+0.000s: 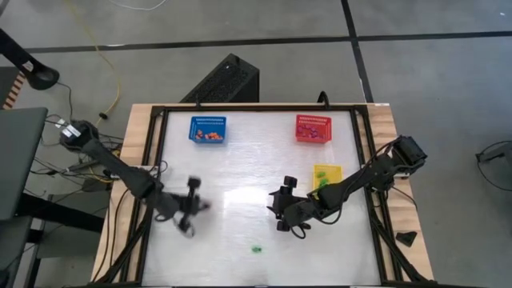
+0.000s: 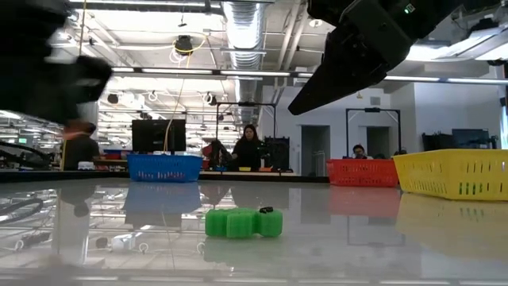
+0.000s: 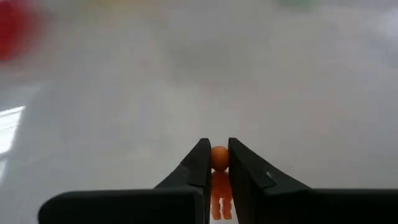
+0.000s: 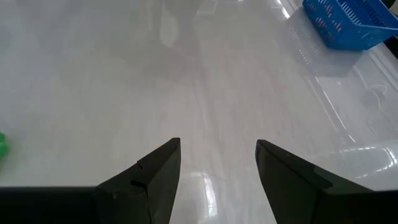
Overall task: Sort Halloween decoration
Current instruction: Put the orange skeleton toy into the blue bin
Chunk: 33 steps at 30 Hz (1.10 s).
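green trinket (image 2: 243, 222) sits nearest the low camera, alone on the pale bench (image 1: 240, 168), and in the high view it lies at about 6 o'clock of the bench's middle, near the front edge. left hand (image 3: 218, 163) is pinched shut on an orange trinket (image 3: 219, 157), a small round-topped piece caught between the two dark fingers (image 3: 200, 165), with more orange showing below the tips that may be its lower part or its reflection. seen from above, the left arm reaches in from 9 o'clock, bent at the elbow, and its hand (image 1: 190, 210) hangs over the bench at about 8 to 9 o'clock of centre; it is smeared there, so its outline is hard to read. right arm comes from 3 o'clock, stretched low across the bench, with the right hand (image 1: 282, 210) just past centre toward 5 o'clock; its wrist view shows the fingers (image 4: 155, 171) spread wide with nothing between them. blue basket (image 1: 208, 129) stands at 11 o'clock, red basket (image 1: 313, 128) at 1 o'clock and yellow basket (image 1: 326, 175) at 3 o'clock, partly covered by the right arm. small coloured bits lie in the blue and red baskets, too tiny to tell apart. people show in the room beyond.
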Motion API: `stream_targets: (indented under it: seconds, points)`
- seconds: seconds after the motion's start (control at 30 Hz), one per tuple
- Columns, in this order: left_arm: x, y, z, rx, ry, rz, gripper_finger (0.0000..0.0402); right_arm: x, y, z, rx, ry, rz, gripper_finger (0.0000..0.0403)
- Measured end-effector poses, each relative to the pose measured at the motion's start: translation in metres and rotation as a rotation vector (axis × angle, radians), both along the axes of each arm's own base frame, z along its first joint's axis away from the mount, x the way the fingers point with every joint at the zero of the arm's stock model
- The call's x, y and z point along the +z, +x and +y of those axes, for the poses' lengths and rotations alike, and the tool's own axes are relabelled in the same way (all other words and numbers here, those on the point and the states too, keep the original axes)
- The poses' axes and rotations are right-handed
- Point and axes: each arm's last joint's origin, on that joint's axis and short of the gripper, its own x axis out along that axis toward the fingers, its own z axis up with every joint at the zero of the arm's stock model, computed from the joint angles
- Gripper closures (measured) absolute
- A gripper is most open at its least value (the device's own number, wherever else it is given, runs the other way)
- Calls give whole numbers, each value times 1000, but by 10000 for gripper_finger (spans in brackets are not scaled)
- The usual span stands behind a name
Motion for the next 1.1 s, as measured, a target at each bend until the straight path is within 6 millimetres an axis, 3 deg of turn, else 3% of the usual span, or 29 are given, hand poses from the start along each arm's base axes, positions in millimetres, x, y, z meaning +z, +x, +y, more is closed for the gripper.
stream_targets:
  seconds: [0.17,0.33,0.47,0.6,0.8,1.1]
  points:
    - [25,17,51,418,173,-212,380,0,0,0,0,0,0,163]
    - [40,30,112,654,169,-317,381,0,0,0,0,0,0,163]
    - [35,21,167,858,143,-264,381,0,-1,2,6,0,1,163]
    - [29,6,207,955,-25,-262,381,0,-2,5,16,-1,2,163]
    - [29,-11,231,1102,-178,-325,351,-1,-3,5,16,-6,12,163]
    - [29,-15,235,1153,-153,-316,272,-2,-4,4,15,-13,28,163]
